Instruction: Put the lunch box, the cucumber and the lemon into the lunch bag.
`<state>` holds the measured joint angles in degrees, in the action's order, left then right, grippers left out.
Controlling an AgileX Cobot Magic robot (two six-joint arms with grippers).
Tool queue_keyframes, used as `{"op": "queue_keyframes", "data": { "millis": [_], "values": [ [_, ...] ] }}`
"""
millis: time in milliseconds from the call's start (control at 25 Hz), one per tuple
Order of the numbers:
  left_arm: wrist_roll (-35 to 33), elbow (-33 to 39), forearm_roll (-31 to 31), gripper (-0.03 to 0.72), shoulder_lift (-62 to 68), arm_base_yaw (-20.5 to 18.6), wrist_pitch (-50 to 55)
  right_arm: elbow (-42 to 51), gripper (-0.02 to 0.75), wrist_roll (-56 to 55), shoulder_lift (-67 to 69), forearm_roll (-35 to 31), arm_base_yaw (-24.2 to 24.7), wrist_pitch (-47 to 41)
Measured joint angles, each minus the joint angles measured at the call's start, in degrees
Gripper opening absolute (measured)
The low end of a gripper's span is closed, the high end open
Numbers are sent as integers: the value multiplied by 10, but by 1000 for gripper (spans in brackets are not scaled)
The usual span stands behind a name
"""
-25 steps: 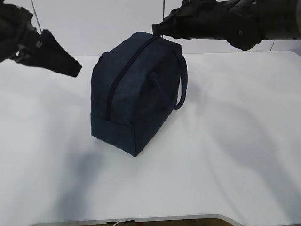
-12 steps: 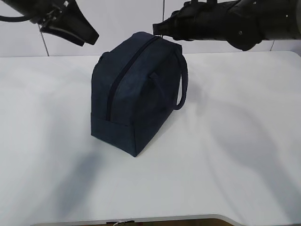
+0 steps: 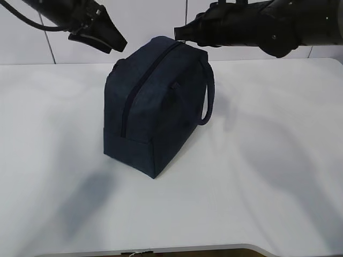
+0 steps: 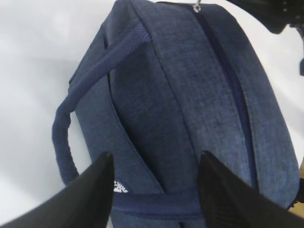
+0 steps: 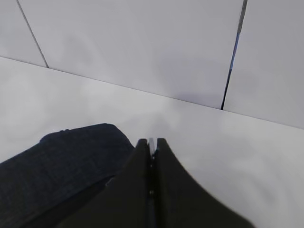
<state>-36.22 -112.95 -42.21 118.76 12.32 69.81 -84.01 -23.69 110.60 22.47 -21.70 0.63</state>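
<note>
Our right gripper (image 3: 179, 33) pinches the zip pull (image 5: 151, 142) atop the closed lunch bag (image 3: 155, 107); our left gripper (image 4: 154, 190), jaws apart, hovers above. Next we judge the zip needs drawing open while the bag is steadied

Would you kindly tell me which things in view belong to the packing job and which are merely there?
Belonging to the job:
lunch bag, zipped shut
zip pull, pinched by the right gripper
left gripper, open above the bag

Merely there:
white table
</note>
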Motion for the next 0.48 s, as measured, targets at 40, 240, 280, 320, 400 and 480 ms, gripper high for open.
{"op": "queue_keyframes", "data": {
  "millis": [40,240,280,320,400,480],
  "values": [
    [1,0,-1,389,3,0,0,0,6,0,0,0,0,0],
    [1,-1,-3,389,17,13,0,-1,6,-1,0,0,0,0],
    [1,-2,-4,389,18,16,0,-1,6,-1,0,0,0,0],
    [1,-2,-4,389,19,20,0,-1,6,-1,0,0,0,0],
    [1,-2,-4,389,20,26,0,-1,6,-1,0,0,0,0],
    [1,-2,-6,389,20,30,0,-1,6,-1,0,0,0,0]
  ]
}}
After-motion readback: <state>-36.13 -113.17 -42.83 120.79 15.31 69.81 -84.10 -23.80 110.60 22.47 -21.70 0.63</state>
